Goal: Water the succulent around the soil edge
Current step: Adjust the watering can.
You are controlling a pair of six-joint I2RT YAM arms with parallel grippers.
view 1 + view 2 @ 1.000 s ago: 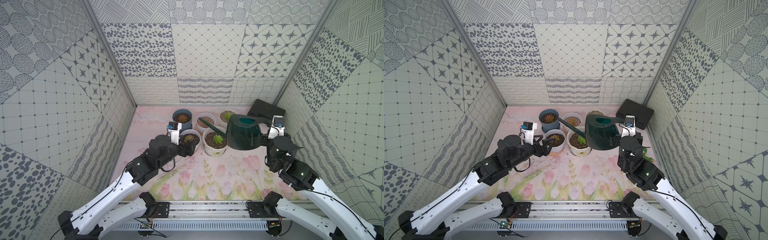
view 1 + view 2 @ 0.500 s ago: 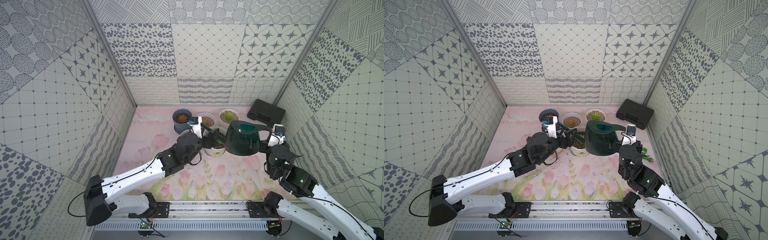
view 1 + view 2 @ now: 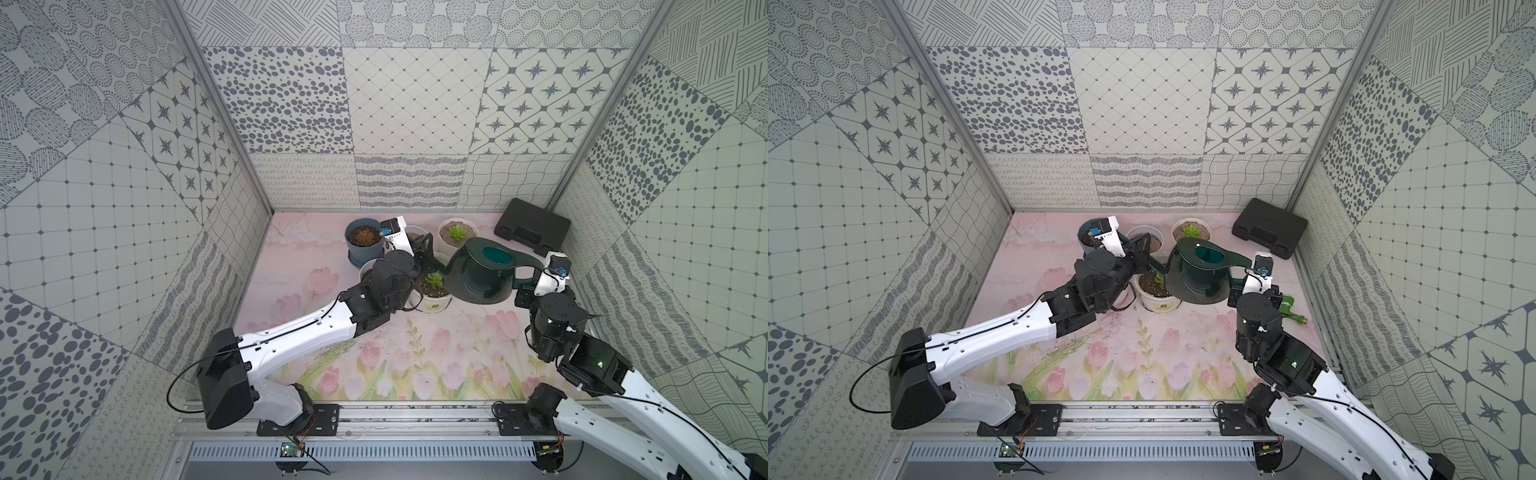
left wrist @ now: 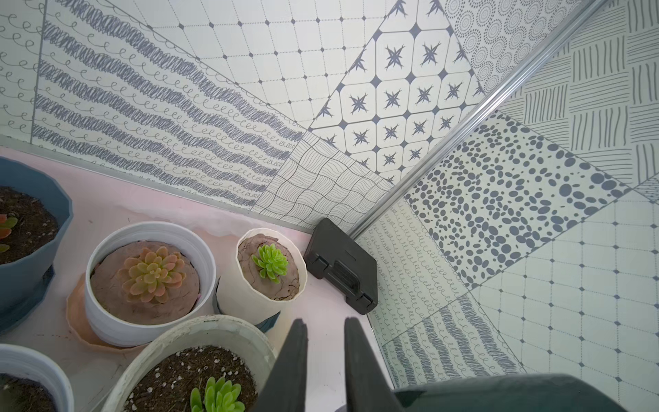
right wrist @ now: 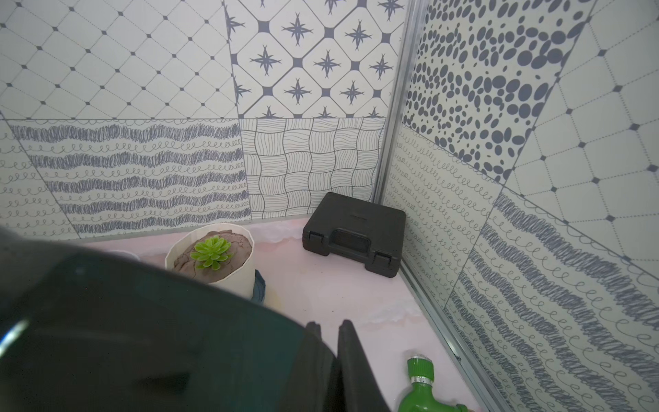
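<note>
Holding can (image 3: 482, 274) next to the pots, both arms in.
Clamped tight on can handle with right gripper (image 5: 328, 326), body of can stretching away from it toward left gripper (image 4: 325, 323). Nearly closed on the left, only a thin gap between fingers, right at spout (image 3: 1156, 262); can't tell if actually gripping it. Succulent (image 3: 435, 280) in white pot (image 3: 434, 305) just beside left gripper, near spout, between the two grippers. Black case (image 3: 532, 226) beyond right gripper.

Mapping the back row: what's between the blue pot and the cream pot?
A white pot with a pink-orange succulent stands between the blue pot and the cream pot. Left wrist view shows it.
</note>
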